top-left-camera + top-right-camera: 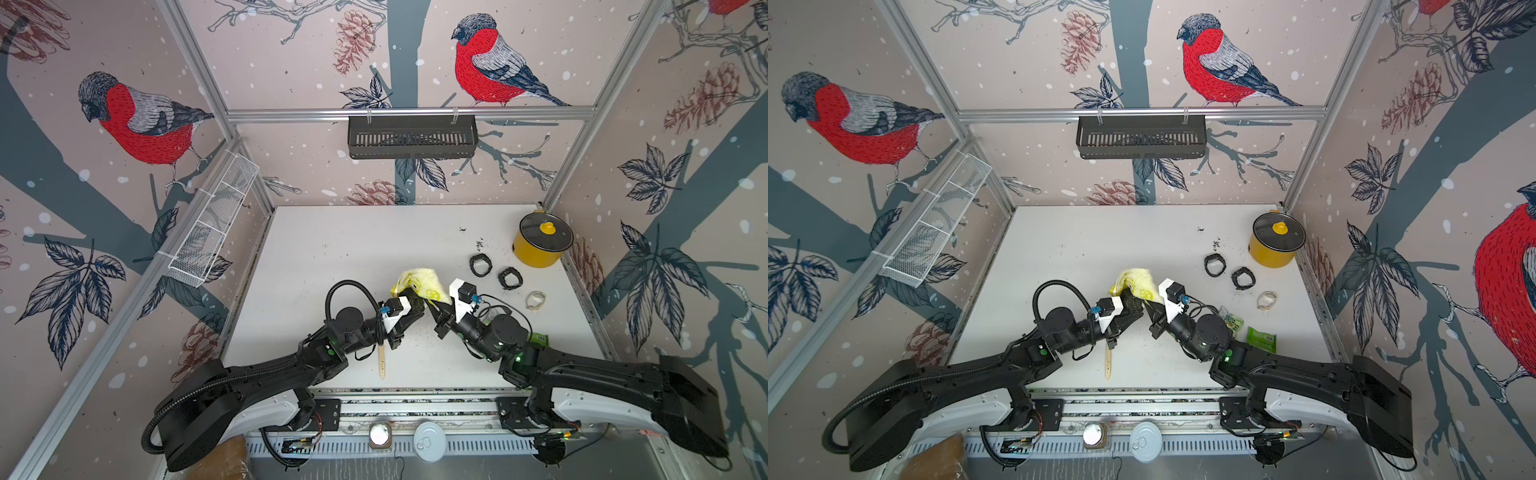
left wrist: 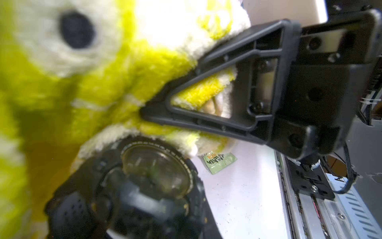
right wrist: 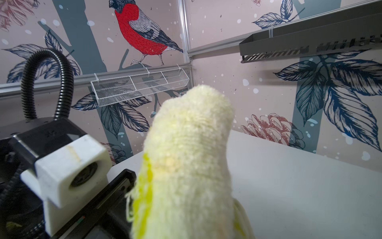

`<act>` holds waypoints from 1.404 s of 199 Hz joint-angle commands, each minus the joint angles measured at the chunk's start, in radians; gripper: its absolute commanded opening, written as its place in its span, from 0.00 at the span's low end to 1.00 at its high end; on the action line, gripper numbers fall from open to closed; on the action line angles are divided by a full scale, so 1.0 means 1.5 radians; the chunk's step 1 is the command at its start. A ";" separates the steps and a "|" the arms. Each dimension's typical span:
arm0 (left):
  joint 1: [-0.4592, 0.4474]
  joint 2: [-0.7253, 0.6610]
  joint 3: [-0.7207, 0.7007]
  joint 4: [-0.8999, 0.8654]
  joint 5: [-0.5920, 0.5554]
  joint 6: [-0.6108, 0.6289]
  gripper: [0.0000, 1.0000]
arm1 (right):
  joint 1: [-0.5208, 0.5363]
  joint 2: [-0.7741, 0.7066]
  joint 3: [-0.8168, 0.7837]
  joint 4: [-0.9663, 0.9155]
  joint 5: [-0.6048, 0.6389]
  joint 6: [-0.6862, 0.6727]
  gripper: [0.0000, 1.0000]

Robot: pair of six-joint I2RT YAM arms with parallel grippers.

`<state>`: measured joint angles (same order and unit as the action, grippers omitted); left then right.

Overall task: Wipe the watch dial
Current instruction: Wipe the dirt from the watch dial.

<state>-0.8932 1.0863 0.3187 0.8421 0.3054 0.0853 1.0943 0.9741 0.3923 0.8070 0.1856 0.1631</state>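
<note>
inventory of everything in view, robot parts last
watch: 1, black, in left gripper, under the cloth edge
cloth: 1, yellow-white, mid-table, in right gripper
loose watches: 2, black, table right
pale band: 1, whitish, beside them
pot: 1, yellow, glass lid, far right corner
crumbs: scattered, dark, near pot
strip: 1, tan, table front
packets: 2, green, by right arm
shelf: 1, black, back wall
basket: 1, white wire, left wall
can: 1, silver, front ledge
table: 1, white
left gripper: 1, black, shut on watch
right gripper: 1, black, shut on cloth
</note>
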 commanded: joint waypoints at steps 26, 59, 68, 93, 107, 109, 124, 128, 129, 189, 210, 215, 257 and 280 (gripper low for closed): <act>0.000 -0.002 0.005 0.067 -0.001 -0.005 0.00 | -0.067 -0.090 0.008 -0.041 -0.115 0.042 0.04; 0.000 0.002 0.014 0.059 0.007 -0.004 0.00 | -0.063 -0.055 0.032 -0.050 -0.135 0.023 0.04; 0.001 0.005 0.017 0.053 0.008 -0.004 0.00 | -0.056 -0.040 0.038 -0.045 -0.134 0.016 0.04; 0.001 0.013 0.027 0.040 0.007 -0.009 0.00 | -0.035 -0.001 0.055 -0.043 -0.143 -0.004 0.04; 0.001 0.014 0.031 0.039 0.006 -0.012 0.00 | -0.017 0.014 0.057 -0.039 -0.142 -0.011 0.04; 0.000 0.014 0.031 0.040 0.006 -0.013 0.00 | -0.014 0.015 0.056 -0.039 -0.141 -0.013 0.04; 0.001 0.011 0.033 0.042 0.004 -0.015 0.00 | 0.003 0.025 0.048 -0.042 -0.120 -0.020 0.04; 0.001 0.010 0.033 0.045 0.003 -0.016 0.00 | 0.006 0.028 0.044 -0.043 -0.114 -0.021 0.04; 0.001 0.010 0.033 0.046 0.003 -0.017 0.00 | 0.007 0.029 0.043 -0.043 -0.113 -0.021 0.04; 0.001 -0.010 0.013 0.104 -0.015 -0.027 0.00 | 0.004 0.034 -0.055 -0.006 -0.087 0.020 0.03; 0.002 -0.013 0.010 0.113 -0.021 -0.023 0.00 | -0.001 0.019 -0.066 -0.023 -0.090 0.017 0.03; 0.002 -0.014 0.008 0.113 -0.021 -0.021 0.00 | -0.001 0.016 -0.065 -0.031 -0.093 0.015 0.03; 0.002 -0.007 0.008 0.118 -0.006 -0.015 0.00 | -0.006 -0.004 -0.049 -0.049 -0.110 0.020 0.03; 0.002 0.021 0.015 0.123 0.021 -0.016 0.00 | -0.001 0.039 -0.020 0.001 -0.151 0.039 0.03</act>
<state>-0.8890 1.0927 0.3244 0.8333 0.2775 0.0525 1.0855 0.9810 0.3309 0.8177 0.0311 0.1848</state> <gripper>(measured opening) 0.101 0.118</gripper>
